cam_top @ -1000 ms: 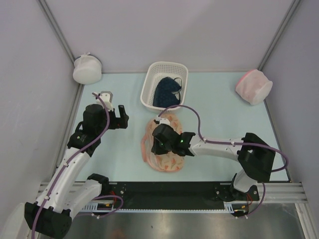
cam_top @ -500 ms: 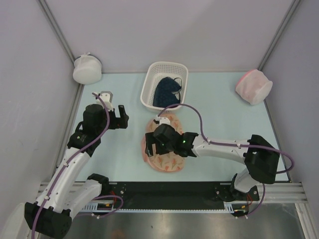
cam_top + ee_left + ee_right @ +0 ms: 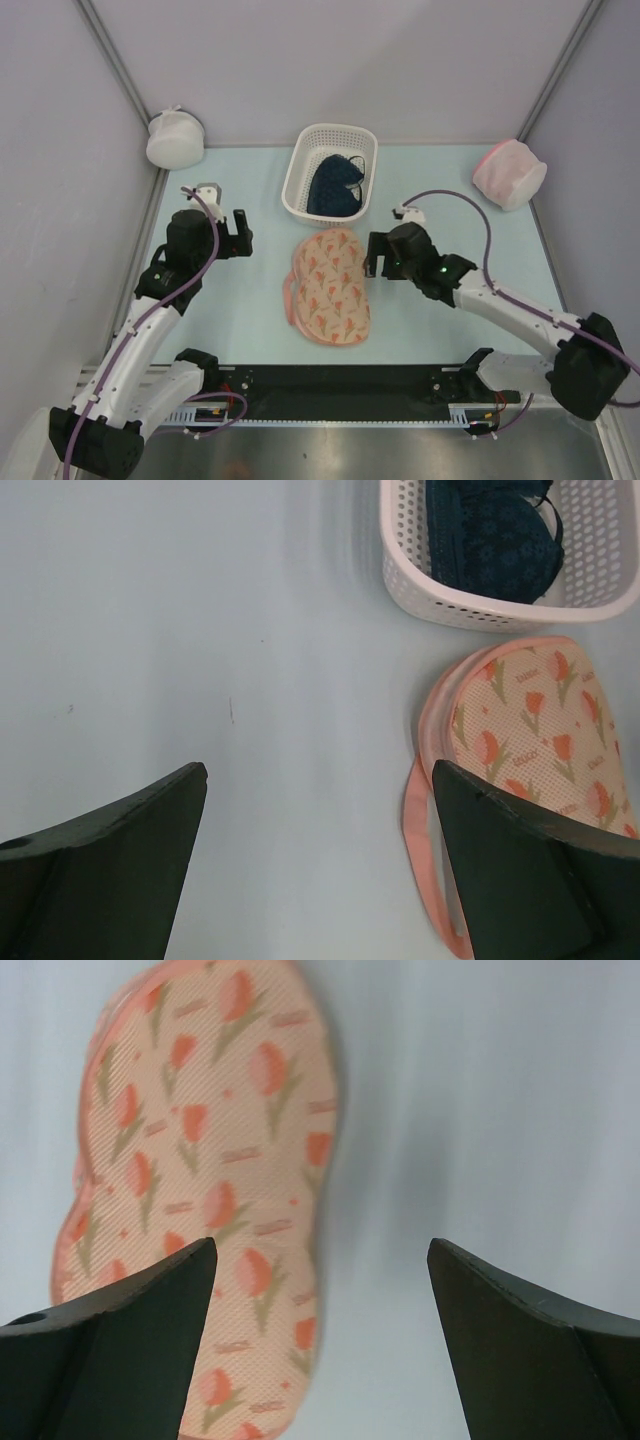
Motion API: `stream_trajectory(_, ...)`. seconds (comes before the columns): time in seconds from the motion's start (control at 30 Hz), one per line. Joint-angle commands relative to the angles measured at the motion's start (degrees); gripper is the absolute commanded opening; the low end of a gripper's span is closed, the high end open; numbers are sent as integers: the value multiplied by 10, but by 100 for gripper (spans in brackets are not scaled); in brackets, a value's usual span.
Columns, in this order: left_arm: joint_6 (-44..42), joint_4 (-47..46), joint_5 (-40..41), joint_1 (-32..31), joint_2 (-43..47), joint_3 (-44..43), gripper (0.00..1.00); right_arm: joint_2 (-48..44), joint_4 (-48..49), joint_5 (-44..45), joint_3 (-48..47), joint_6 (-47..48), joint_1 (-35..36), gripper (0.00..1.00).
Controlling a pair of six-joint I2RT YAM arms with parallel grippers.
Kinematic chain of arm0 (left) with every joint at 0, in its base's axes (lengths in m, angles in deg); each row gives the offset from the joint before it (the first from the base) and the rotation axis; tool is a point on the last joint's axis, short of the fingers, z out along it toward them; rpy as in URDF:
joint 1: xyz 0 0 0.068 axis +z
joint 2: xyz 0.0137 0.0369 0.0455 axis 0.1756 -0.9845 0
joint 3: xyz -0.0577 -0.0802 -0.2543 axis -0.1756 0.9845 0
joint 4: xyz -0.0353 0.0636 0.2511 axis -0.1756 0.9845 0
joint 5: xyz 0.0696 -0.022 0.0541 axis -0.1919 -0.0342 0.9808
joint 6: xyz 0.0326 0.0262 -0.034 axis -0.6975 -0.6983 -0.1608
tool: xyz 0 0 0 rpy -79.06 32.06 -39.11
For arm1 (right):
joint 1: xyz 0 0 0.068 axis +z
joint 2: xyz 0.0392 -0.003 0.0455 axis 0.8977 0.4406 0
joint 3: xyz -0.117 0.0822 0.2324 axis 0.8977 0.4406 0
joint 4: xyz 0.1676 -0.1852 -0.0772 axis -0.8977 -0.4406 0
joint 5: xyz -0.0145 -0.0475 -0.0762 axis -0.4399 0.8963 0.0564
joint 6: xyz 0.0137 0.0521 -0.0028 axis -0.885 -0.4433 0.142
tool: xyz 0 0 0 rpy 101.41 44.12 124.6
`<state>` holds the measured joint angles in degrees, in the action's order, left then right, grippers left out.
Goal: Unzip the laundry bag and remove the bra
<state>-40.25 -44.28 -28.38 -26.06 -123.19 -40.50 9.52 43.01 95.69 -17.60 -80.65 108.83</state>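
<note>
The laundry bag [image 3: 328,288], beige with an orange tulip print and pink edging, lies flat on the table in front of the white basket [image 3: 296,192]. The dark navy bra [image 3: 335,185] lies inside the basket. My right gripper [image 3: 373,252] is open just right of the bag, holding nothing; in its wrist view the bag [image 3: 200,1140] fills the left side and the right gripper [image 3: 320,1250] hangs over the bag's right edge. My left gripper [image 3: 243,234] is open left of the bag. Its own view shows the bag [image 3: 530,730], the bra [image 3: 495,535] and the open left gripper [image 3: 320,775].
A round white mesh pouch [image 3: 175,140] sits at the back left corner. At the back right lies a pink-and-white mesh pouch [image 3: 510,172]. A pink strap loop [image 3: 415,850] trails from the bag's left edge. Grey walls close in the table on three sides.
My right gripper opened, came off the bag and swung away to its right. The bag now lies uncovered and flat. The left arm has barely moved.
</note>
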Motion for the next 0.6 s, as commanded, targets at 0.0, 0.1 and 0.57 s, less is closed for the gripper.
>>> stream_trajectory(0.0,25,-2,54,6,28,1,100,-103,-36,21,29,48,-76,92)
stream_trajectory(0.1,45,-9,67,8,48,12,100,-170,-76,22,33,57,-126,93)
stream_trajectory(0.57,41,-39,46,10,99,35,100,-293,-183,61,-29,81,-173,94)
